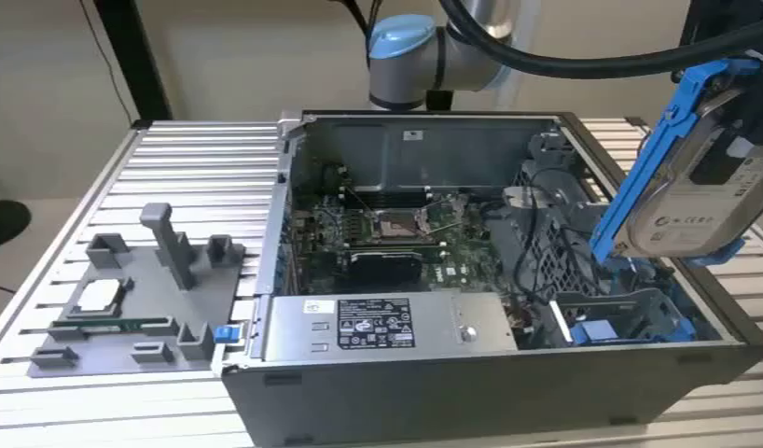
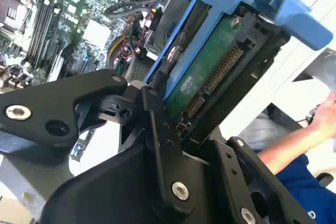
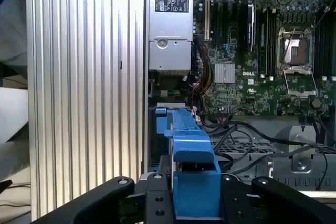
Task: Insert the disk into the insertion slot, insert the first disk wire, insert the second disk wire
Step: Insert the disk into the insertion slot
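Blue-framed disk [image 1: 705, 210] is clamped tight in my gripper [image 3: 194, 205], tilted on edge above the drive cage [image 1: 624, 313] of the open computer case [image 1: 481, 387], not yet inserted.

An open computer case [image 1: 481, 397] sits on a slatted aluminium table [image 1: 195, 159]. On the case floor lies a green motherboard [image 1: 450, 261] with a bare CPU socket [image 1: 396, 224]. A grey labelled power-supply box [image 1: 369, 327] runs along the near wall. On the exterior view's left, just beside the case, stands a grey fixture tray [image 1: 108, 322]. The second wrist view shows a person's forearm [image 2: 294, 141] and blue sleeve [image 2: 296, 184].
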Robot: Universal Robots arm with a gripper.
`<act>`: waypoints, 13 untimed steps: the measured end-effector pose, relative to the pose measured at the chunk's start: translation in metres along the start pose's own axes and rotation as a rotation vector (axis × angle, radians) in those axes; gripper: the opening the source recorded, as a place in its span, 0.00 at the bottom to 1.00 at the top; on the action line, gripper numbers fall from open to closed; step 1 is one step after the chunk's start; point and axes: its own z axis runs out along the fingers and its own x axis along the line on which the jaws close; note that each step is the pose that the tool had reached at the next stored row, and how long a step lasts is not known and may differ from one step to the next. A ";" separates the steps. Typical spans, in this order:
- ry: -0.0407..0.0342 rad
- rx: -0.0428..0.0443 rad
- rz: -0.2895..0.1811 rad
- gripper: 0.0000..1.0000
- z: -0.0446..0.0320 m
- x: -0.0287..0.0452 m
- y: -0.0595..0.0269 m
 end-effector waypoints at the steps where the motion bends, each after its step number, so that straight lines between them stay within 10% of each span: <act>1: 0.0000 0.0000 0.000 0.00 0.0000 0.0000 0.0000; 13: -0.0002 0.0000 0.000 0.00 0.0012 0.0001 -0.0001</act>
